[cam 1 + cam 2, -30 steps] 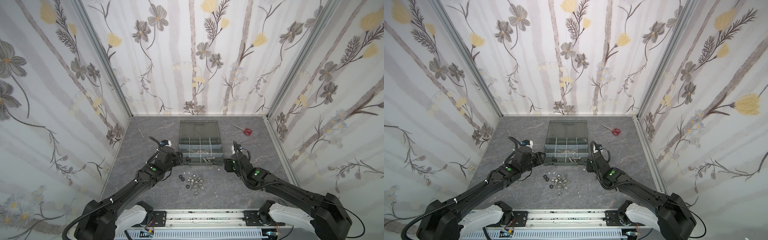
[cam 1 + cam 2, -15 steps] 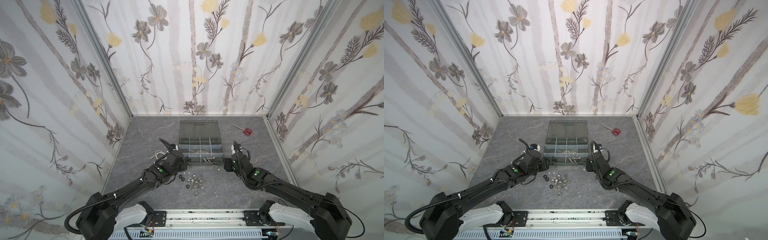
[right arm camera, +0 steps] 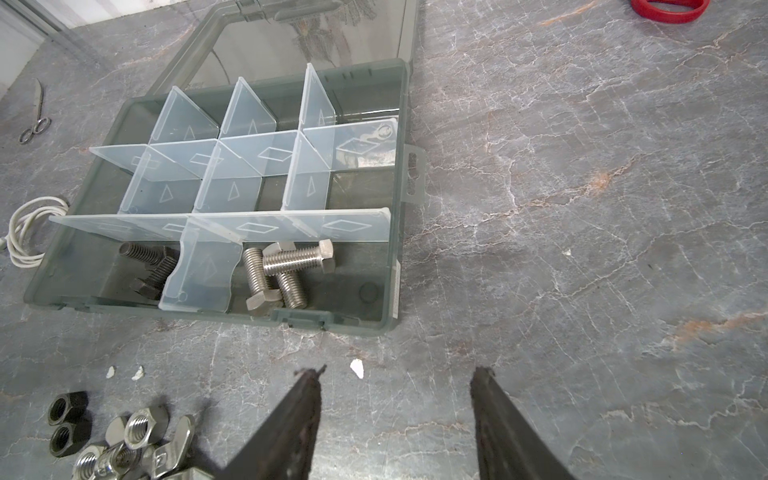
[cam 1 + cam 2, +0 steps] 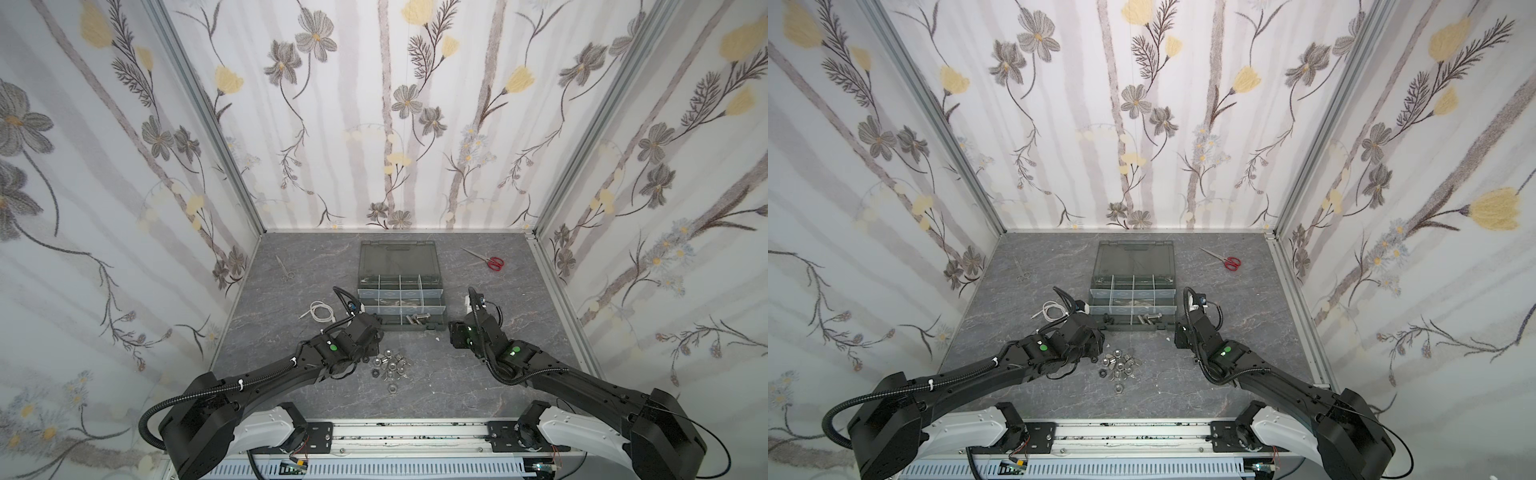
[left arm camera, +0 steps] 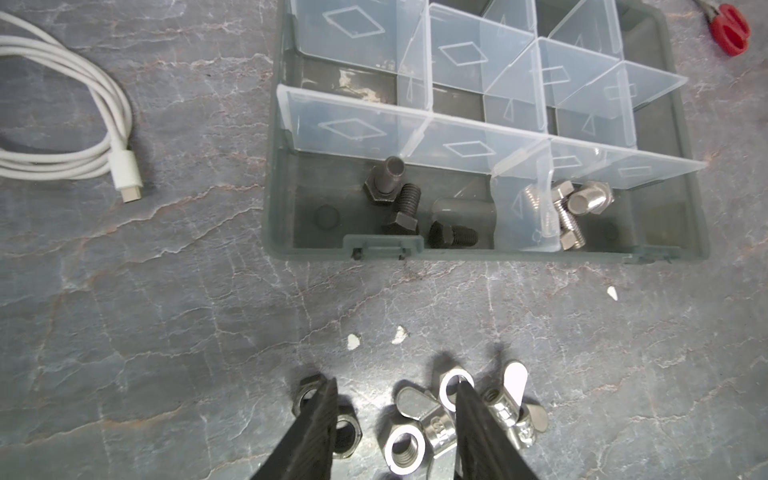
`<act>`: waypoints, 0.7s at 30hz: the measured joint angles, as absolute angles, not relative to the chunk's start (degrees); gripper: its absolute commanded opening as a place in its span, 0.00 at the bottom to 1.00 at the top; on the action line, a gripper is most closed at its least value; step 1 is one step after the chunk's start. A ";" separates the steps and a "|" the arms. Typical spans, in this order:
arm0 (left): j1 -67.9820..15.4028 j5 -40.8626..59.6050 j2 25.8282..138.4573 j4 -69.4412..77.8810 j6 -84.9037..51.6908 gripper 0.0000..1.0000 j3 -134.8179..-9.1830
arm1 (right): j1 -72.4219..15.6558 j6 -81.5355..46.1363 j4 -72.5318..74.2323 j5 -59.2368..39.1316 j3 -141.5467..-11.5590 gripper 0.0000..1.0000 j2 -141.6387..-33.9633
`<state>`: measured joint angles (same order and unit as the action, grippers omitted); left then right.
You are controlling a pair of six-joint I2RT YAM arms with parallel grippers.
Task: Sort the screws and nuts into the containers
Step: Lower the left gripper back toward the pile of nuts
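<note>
In both top views my left end effector [image 4: 368,353] hangs low at the left edge of the nuts [image 4: 387,366]. They lie heaped on the counter [image 4: 270,332], just below the middle of the frame. The open case [image 4: 415,328] sits just above them. My right end effector [image 4: 455,332] hovers right of the case's near corner.

In the left wrist view, my left end effector [image 5: 395,384] is released, jaws apart astride the pile. One jaw is over two black nuts [image 5: 351,422], the other over silver ones. Black screws [image 5: 395,195] and silver screws [image 5: 573,208] lie in neighbouring compartments along the case's near wall.

In the right wrist view, my right end effector [image 3: 398,372] is released, grasping nothing, above bare counter beside the case. The nuts [image 3: 145,422] lie well aside.
</note>
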<state>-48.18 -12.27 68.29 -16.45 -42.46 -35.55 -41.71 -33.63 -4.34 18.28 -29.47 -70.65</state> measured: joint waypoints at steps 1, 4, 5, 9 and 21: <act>-48.34 -12.43 68.29 -16.93 -42.61 0.49 -35.48 | -41.71 -33.63 -4.27 18.26 -29.45 0.58 -70.74; -48.80 -12.78 68.29 -17.98 -43.51 0.49 -35.05 | -41.74 -34.02 -4.01 17.87 -29.21 0.58 -71.07; -48.99 -12.88 68.29 -18.37 -43.81 0.49 -34.85 | -41.71 -34.02 -4.01 17.87 -29.19 0.58 -71.20; -49.60 -12.93 68.42 -19.33 -45.28 0.49 -33.91 | -41.74 -34.04 -3.86 17.63 -29.17 0.58 -71.26; -49.78 -13.43 71.72 -20.29 -48.21 0.48 -32.82 | -41.76 -34.09 -2.39 16.19 -29.02 0.58 -71.44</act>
<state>-49.78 -13.43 71.72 -20.29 -48.21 -32.82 -41.76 -34.09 -2.39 16.19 -29.02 -71.44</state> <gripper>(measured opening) 0.486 0.583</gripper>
